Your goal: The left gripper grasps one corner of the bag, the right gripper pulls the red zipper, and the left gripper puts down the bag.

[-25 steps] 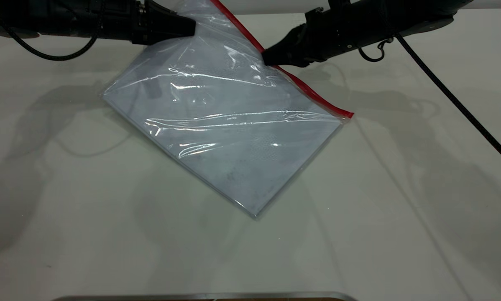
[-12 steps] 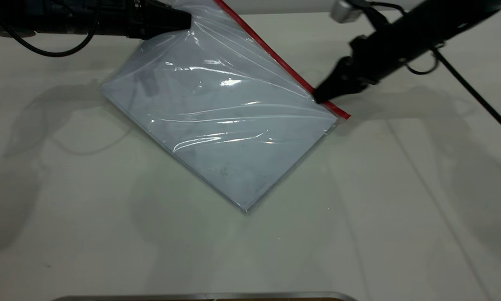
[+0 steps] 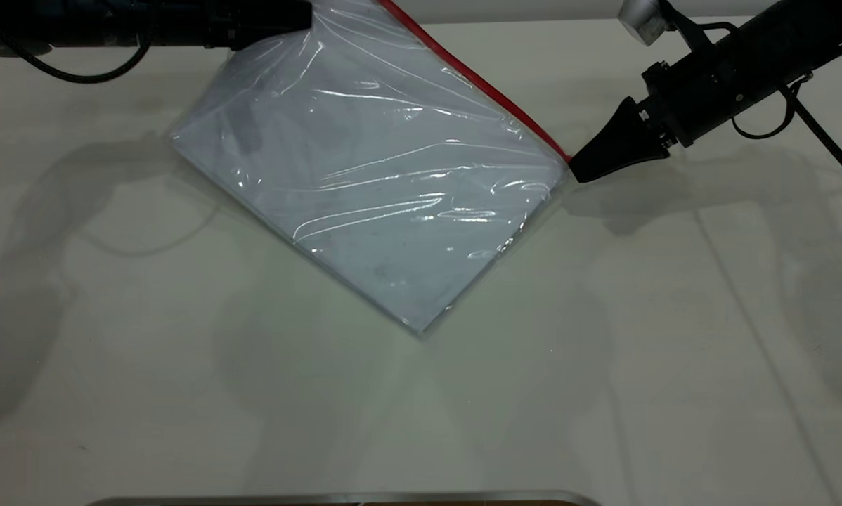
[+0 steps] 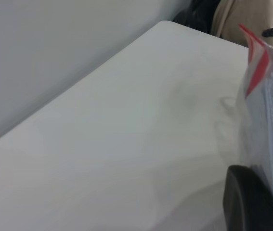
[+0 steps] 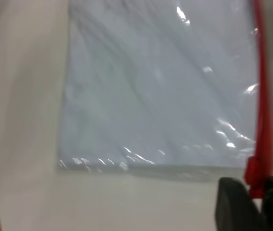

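At 11 o'clock on the table (image 3: 674, 351), the left gripper (image 3: 301, 17) clamps the bag (image 3: 372, 190) by its raised corner. At 2 o'clock, the right gripper (image 3: 579, 169) is letting go of the red zipper (image 3: 491, 95) at its end.

Overhead exterior, close wrist views — all share the bag (image 3: 386, 190).

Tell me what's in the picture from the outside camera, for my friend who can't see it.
A clear bag with white paper inside lies on a pale table, with one corner lifted, between two black robot grippers. The left gripper pinches its top corner, and the right gripper is letting go of the end of the red zipper at the bag's right corner.
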### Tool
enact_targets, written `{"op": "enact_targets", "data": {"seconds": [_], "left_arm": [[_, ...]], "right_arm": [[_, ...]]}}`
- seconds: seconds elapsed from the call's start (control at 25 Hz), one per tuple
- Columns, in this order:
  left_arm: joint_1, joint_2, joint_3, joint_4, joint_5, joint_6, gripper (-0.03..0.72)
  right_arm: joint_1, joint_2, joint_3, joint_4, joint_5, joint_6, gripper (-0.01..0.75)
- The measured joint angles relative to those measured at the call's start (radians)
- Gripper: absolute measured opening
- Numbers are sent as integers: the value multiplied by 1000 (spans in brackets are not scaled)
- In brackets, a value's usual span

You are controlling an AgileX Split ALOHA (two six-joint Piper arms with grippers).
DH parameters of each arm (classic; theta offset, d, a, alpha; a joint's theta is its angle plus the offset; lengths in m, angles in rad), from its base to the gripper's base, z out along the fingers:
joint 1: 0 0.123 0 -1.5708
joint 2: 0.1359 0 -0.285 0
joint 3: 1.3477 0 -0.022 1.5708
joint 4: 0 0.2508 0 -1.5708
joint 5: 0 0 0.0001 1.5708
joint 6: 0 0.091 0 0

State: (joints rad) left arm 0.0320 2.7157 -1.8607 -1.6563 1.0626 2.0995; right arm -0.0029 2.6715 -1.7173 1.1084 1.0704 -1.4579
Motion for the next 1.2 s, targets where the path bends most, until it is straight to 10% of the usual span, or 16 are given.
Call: {"op": "enact_targets", "data": {"seconds": [0.32, 0.6, 0.84, 1.2], "left_arm": [[-26, -4, -1, 242, -28, -326, 75], [-106, -4, -1, 358, -162, -626, 270], [-41, -38, -1, 361, -57, -841, 481], [66, -279, -2, 468, 96, -1072, 473]], "right_arm": [[-40, -28, 0, 315, 77, 24, 494], [-38, -107, 5, 301, 83, 142, 497], [-35, -274, 8, 143, 93, 334, 446], [-3, -622, 9, -21, 122, 558, 421]]}}
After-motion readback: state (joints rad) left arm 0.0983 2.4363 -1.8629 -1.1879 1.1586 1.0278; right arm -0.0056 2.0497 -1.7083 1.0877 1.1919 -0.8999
